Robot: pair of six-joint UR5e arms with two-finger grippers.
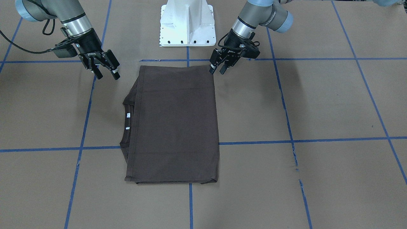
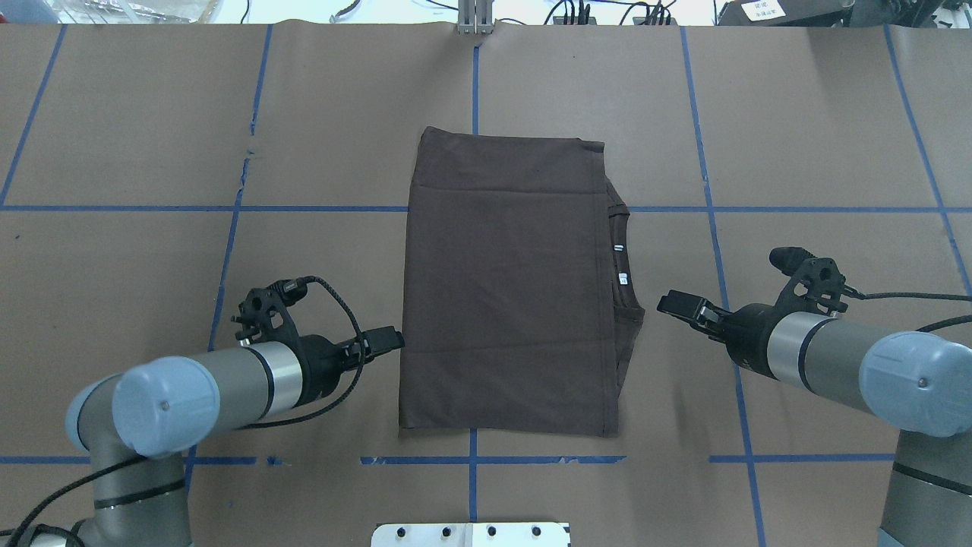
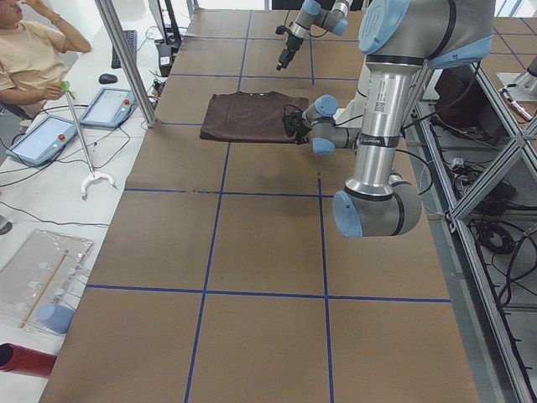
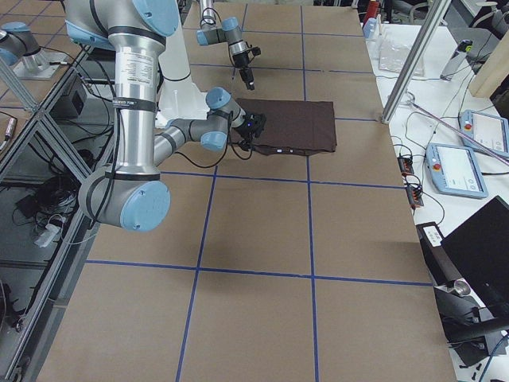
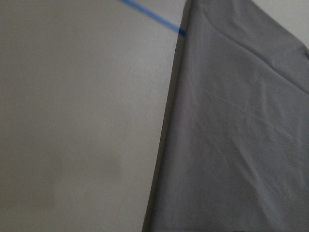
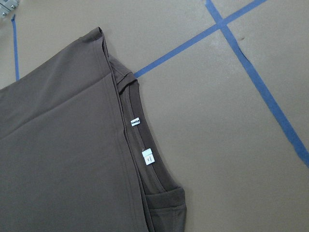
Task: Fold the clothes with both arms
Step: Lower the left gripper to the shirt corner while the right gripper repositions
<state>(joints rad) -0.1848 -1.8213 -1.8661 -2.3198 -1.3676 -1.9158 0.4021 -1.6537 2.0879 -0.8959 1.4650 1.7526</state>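
The dark brown T-shirt [image 1: 178,124] lies folded into a rectangle on the brown table [image 2: 509,289]. Its ribbed collar and white neck tags [image 2: 619,248] face my right arm's side and also show in the right wrist view [image 6: 148,157]. My left gripper [image 1: 218,70] is open and empty, hovering right at the shirt's near corner on my left side [image 2: 389,340]. My right gripper [image 1: 107,75] is open and empty, a short way off the collar edge [image 2: 678,304]. The left wrist view shows only the shirt's straight edge [image 5: 241,135].
Blue tape lines [image 2: 472,456] grid the brown paper table. The white robot base [image 1: 187,22] stands at the shirt's near side. In the exterior left view an operator [image 3: 33,59] sits by tablets [image 3: 42,138] beyond the table's far edge.
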